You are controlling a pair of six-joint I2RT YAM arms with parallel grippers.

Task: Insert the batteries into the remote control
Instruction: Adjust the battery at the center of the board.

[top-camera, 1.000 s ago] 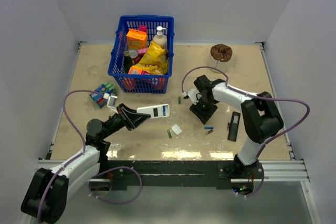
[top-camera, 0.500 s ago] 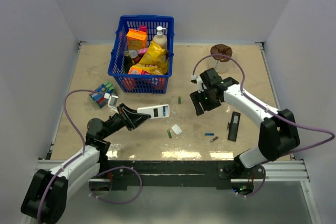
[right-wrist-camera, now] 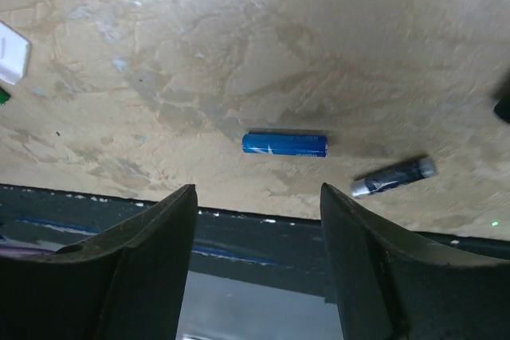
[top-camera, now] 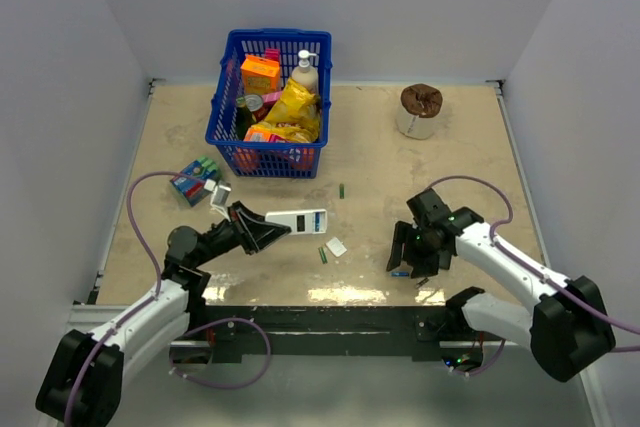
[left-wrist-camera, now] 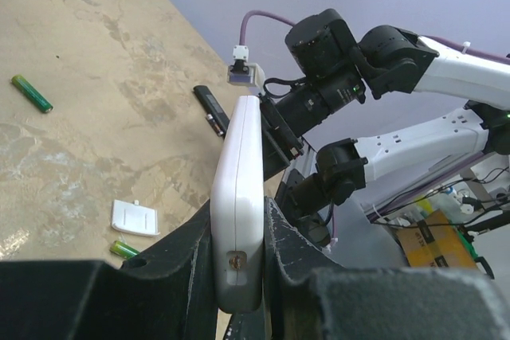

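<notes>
While the left fingers [left-wrist-camera: 191, 264] clamp the white remote [left-wrist-camera: 239, 197], the right fingers [right-wrist-camera: 143, 252] hang apart over the blue battery [right-wrist-camera: 284, 145], mid-frame. Closing off-centre could roll it along the worktop [right-wrist-camera: 239, 45].

We count two green batteries [top-camera: 341, 190] [top-camera: 322, 255], one blue battery [right-wrist-camera: 284, 145] and one dark battery [right-wrist-camera: 394, 177]. We see one white remote [top-camera: 298, 219] and one black remote [left-wrist-camera: 209, 107].

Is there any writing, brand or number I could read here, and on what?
Nothing here can be read.
On the blue battery: pale marks, blurred.
On the orange box and yellow packet in the blue basket: print too small.
On the white remote control: dark patch, nothing legible.
</notes>
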